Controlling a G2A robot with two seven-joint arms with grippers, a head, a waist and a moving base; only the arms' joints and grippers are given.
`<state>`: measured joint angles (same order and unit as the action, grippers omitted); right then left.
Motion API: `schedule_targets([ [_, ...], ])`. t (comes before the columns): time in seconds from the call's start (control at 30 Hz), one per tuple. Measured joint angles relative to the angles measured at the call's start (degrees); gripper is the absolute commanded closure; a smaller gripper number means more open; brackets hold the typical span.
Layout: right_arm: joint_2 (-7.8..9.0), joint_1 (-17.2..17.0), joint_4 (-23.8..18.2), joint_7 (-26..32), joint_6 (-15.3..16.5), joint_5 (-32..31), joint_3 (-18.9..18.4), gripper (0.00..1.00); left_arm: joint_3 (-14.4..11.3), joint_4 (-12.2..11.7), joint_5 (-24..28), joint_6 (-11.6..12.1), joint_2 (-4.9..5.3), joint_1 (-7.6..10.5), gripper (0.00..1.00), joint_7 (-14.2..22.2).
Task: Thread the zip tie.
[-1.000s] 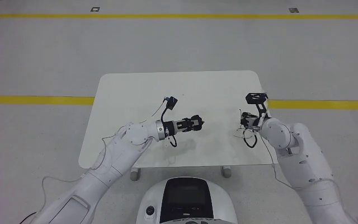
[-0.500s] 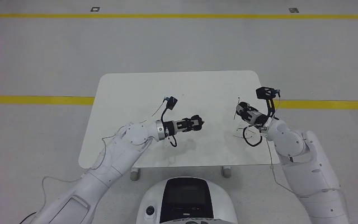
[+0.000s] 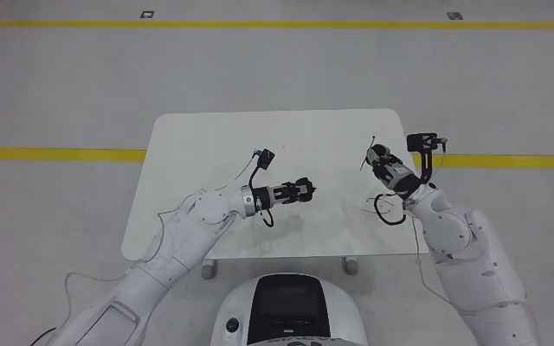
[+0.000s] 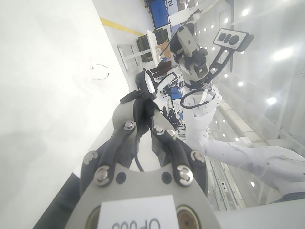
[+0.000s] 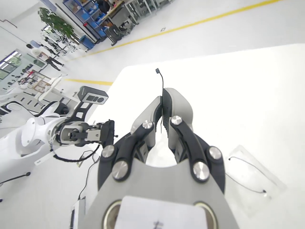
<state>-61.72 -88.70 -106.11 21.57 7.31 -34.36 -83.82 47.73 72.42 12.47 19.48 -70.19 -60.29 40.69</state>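
Two clamped pincers above the table (image 3: 216, 156): my right pincer (image 5: 162, 101) grips a zip tie (image 5: 162, 79), my left pincer (image 4: 140, 101) a second tie (image 4: 138, 162).

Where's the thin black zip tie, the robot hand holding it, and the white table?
Thin black zip tie (image 5: 162, 82): right wrist view, strap past the fingertips.
Right hand (image 5: 163, 94): right wrist view, between its fingertips.
White table (image 5: 238, 84): right wrist view, bare top.

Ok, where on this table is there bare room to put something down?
The table is bare across its far-left quarter, out to the left gripper, and along the far strip beyond both grippers. Crowded: the right side, where the right gripper holds a zip tie near a clear sleeve of spares.
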Motion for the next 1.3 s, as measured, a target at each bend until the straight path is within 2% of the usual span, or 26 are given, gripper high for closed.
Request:
schedule_targets([
  [0.23,-0.59,-1.38,1.14,-11.7,3.65,-1.62,0.61,1.0,0.0,0.0,0.0,0.0,0.0,0.0,1.0,0.0],
  [0.47,-1.08,-2.07,2.42,-20.71,6.98,-3.9,0.97,1.0,0.0,0.0,0.0,0.0,0.0,0.0,1.0,0.0],
  [0.63,-1.32,-1.54,3.74,-20.42,6.42,-3.94,1.46,1.0,0.0,0.0,0.0,0.0,0.0,0.0,1.0,0.0],
  [0.9,-1.32,-1.54,3.71,-20.44,6.41,-4.0,1.45,1.0,0.0,0.0,0.0,0.0,0.0,0.0,1.0,0.0],
  [1.0,-1.44,-1.45,2.74,-21.5,7.34,-3.97,1.65,1.0,0.0,0.0,0.0,0.0,0.0,0.0,1.0,0.0],
  [1.13,-1.87,-1.96,1.81,-25.3,8.16,-6.97,3.7,1.0,0.0,0.0,0.0,0.0,0.0,0.0,1.0,0.0],
  [1.3,-2.29,-1.65,1.99,-25.22,7.12,-10.14,6.33,1.0,0.0,0.0,0.0,0.0,0.0,0.0,1.0,0.0],
])
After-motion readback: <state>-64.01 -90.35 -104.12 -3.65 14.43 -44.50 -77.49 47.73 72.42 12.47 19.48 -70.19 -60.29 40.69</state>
